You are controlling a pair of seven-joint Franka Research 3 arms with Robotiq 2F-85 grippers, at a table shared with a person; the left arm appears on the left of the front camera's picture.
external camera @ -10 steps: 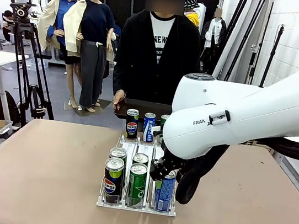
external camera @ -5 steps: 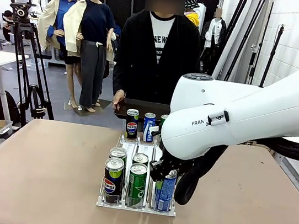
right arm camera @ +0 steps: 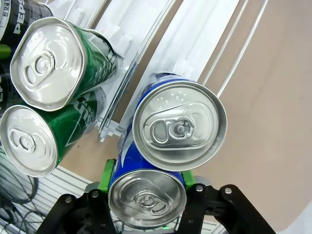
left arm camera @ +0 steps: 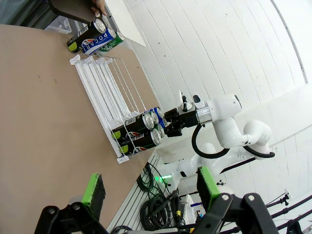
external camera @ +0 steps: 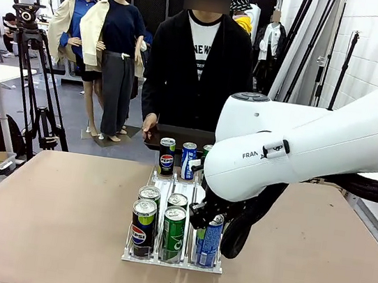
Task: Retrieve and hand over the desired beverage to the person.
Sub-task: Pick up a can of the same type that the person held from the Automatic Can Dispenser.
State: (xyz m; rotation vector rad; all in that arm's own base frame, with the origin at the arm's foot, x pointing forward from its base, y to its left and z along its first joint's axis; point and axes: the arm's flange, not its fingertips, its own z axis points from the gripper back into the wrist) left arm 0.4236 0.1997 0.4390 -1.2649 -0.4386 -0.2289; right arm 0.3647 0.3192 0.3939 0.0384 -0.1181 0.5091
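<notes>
**Between the right fingers [right arm camera: 107, 171], a blue can [right arm camera: 146, 200]**

Clamped from both sides, the can stood at the rack's [external camera: 172, 263] near end. Beyond the fingers stood the person [external camera: 199, 65], across the counter [external camera: 58, 222]. The left fingers [left arm camera: 92, 192] hung wide apart.

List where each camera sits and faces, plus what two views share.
Front: fixed on the robot's side, facing across the table at the person; right arm at the rack.
Left wrist: on the left arm, past the open left hand toward rack and right arm.
Right wrist: above the rack, straight down on can tops; right hand shut on a blue can.
Shared: front and left wrist show the right arm at the rack.
</notes>
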